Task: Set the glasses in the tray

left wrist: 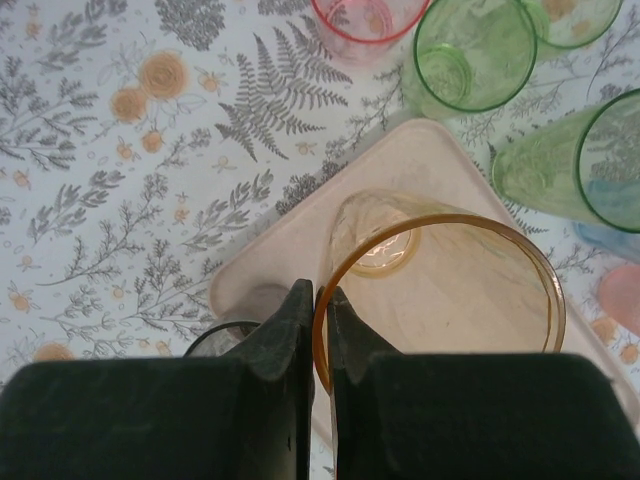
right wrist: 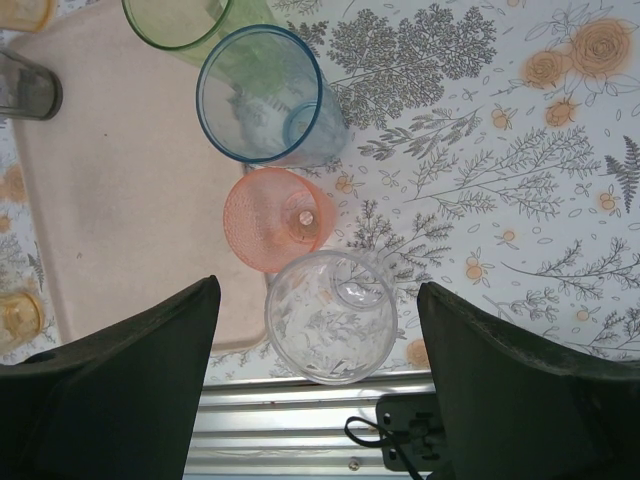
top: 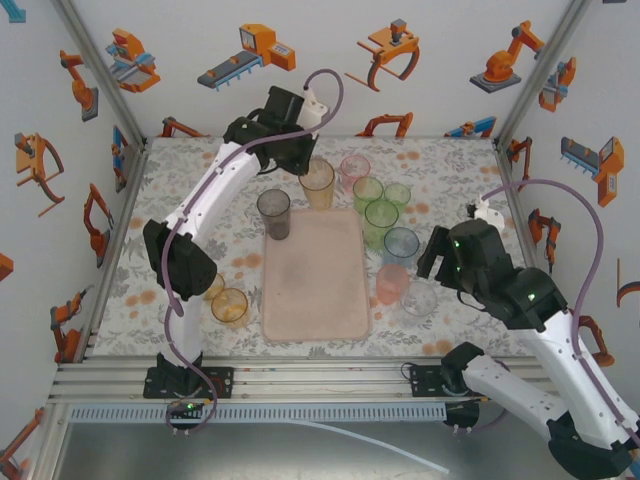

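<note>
Glasses [top: 381, 218] number eleven. One of them, the amber glass [top: 318, 185] [left wrist: 450, 285], has its rim pinched between the pressed-together fingers of the left gripper [top: 303, 167] [left wrist: 320, 305], one finger inside the rim and one outside. That glass is upright at the far edge of the tray [top: 315, 290] [left wrist: 270, 260]; whether its base rests on the tray or hangs just above it I cannot tell. Near it, on the tray's far left corner, stands the grey glass [top: 274, 213]. Past the tray's far right corner, on the flowered tablecloth [top: 190, 170], are a pink glass [top: 354, 168] and three green glasses [top: 367, 190].

The right gripper [top: 437, 268] [right wrist: 318, 290] is spread wide and grips nothing. In the wrist view the clear glass [top: 418, 298] [right wrist: 330, 315] stands between its fingers, apart from both. Next to it are a coral glass [top: 392, 283] [right wrist: 278, 218] and then a pale blue glass [top: 401, 243] [right wrist: 262, 95], all on the cloth beside the tray's right edge. Two more amber glasses [top: 230, 305] stand left of the tray.
</note>
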